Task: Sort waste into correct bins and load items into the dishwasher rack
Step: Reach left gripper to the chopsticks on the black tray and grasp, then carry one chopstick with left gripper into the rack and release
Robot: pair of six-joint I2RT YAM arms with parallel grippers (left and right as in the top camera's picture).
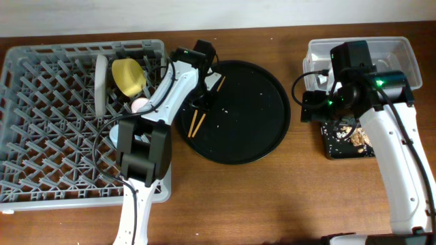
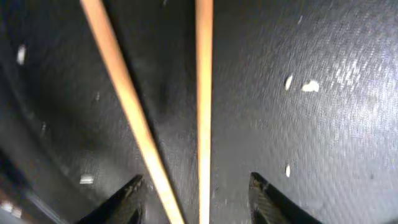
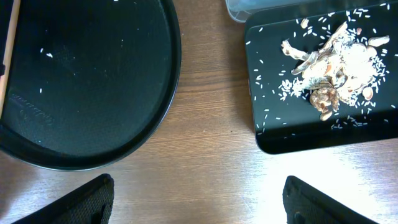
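Observation:
The two brown chopsticks [image 1: 197, 121] lie on the left part of the large round black tray [image 1: 266, 129]. My left gripper [image 1: 204, 102] is open right above them; in the left wrist view both chopsticks [image 2: 203, 112] run between its fingertips [image 2: 196, 193]. The grey dishwasher rack [image 1: 41, 136] at left holds the grey plate [image 1: 101, 83], the yellow bowl [image 1: 127, 76] and the pink cup [image 1: 141, 105]. My right gripper [image 3: 198, 198] is open and empty over bare table between the round tray and the black bin [image 3: 311, 134], which holds tan food scraps [image 3: 329, 65]. The clear tub [image 1: 402, 51] stands behind it.
The round black tray [image 3: 87, 81] carries scattered white crumbs. The left arm lies across the rack's right side. The right arm hides part of the clear tub and the black bin [image 1: 328, 151]. Bare wooden table lies in front of the tray.

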